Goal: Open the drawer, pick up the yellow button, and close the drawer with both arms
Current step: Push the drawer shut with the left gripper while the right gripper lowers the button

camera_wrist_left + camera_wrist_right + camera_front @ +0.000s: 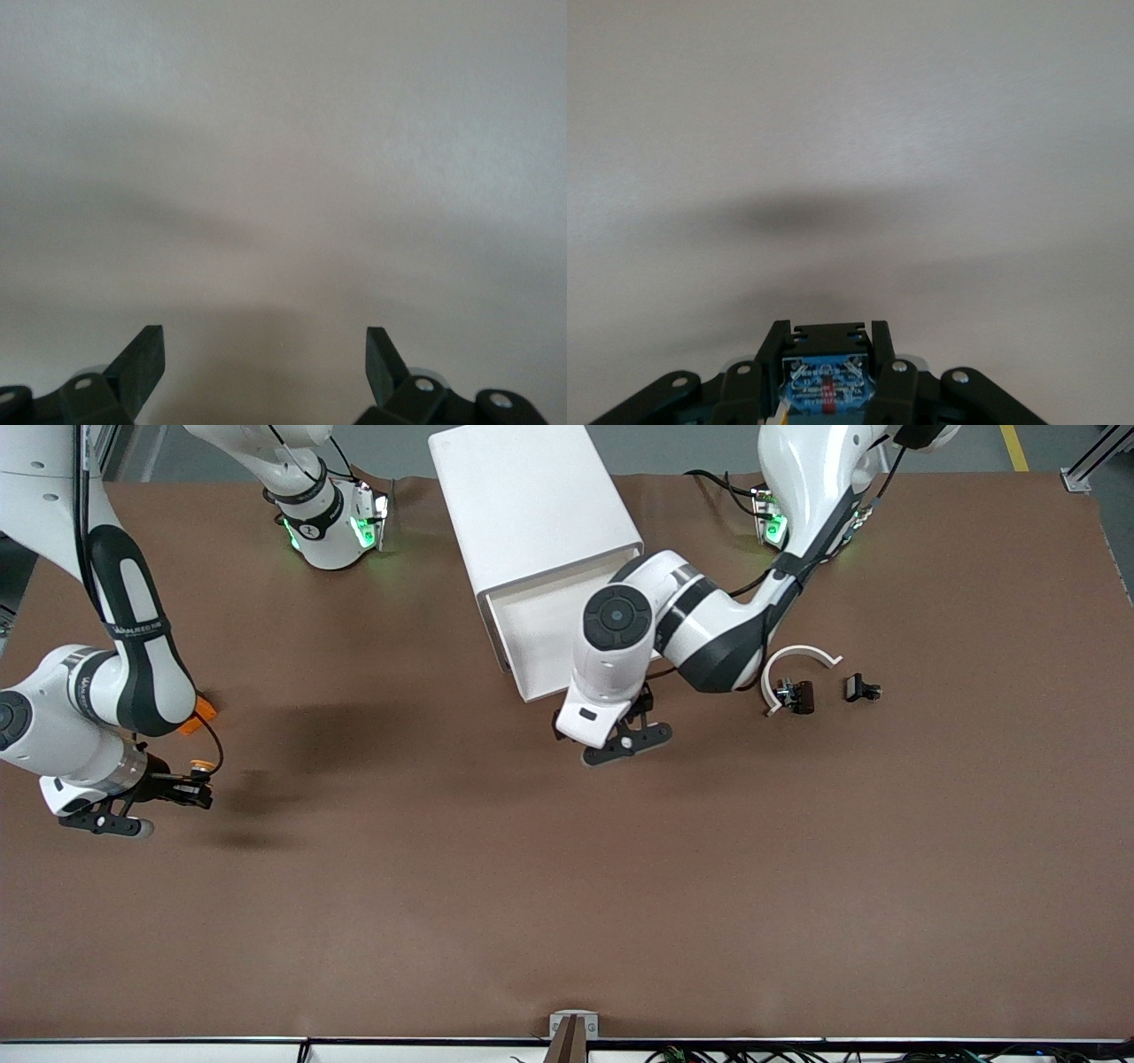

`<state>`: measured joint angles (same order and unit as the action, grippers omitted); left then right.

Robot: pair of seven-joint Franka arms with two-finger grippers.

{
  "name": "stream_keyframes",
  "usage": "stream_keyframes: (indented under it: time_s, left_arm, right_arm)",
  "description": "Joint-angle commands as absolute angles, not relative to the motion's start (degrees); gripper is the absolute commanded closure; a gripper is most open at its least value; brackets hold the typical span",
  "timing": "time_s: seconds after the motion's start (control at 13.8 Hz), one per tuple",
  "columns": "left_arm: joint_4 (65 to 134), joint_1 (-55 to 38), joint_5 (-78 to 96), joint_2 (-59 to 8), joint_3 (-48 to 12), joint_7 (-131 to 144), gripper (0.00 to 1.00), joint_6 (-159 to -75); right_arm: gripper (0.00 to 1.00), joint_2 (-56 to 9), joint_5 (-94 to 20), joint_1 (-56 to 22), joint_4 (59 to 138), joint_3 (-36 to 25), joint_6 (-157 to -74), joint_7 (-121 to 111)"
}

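The white cabinet (532, 505) stands between the arms' bases. Its topmost drawer (540, 624) is pulled out and its white tray shows nothing in the part I can see; the left arm covers one corner. My left gripper (640, 713) is open and empty, high over the table just in front of the drawer's front; its wrist view (266, 354) shows only bare surface between the fingers. My right gripper (190, 788) is shut on the button (202, 764), orange cap showing, over the table at the right arm's end. The right wrist view shows the button's black and blue body (826, 376) between the fingers (772, 350).
An orange square block (202, 713) lies partly hidden by the right arm. Toward the left arm's end lie a white curved piece (797, 660), a small black part (795, 695) and another black part (861, 688).
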<state>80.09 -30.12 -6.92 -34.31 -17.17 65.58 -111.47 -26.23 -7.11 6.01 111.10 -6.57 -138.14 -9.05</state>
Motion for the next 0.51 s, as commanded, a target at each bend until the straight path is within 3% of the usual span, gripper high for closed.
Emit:
stream_keyframes:
  time_s: [0.0,0.43]
  left_arm:
    - [81.6,-31.5,-7.6,-32.4,-18.5,67.8,0.0,-108.6]
    - [81.8,-31.3,-6.0,-32.3,-23.5,70.4,0.0,-102.7]
  right_arm:
    - [1.0,-29.2,-11.8,7.9,108.3,-5.4,-138.4,-15.7]
    - [1.0,-34.2,-11.6,7.6,108.0,-5.4,-147.6,-17.3]
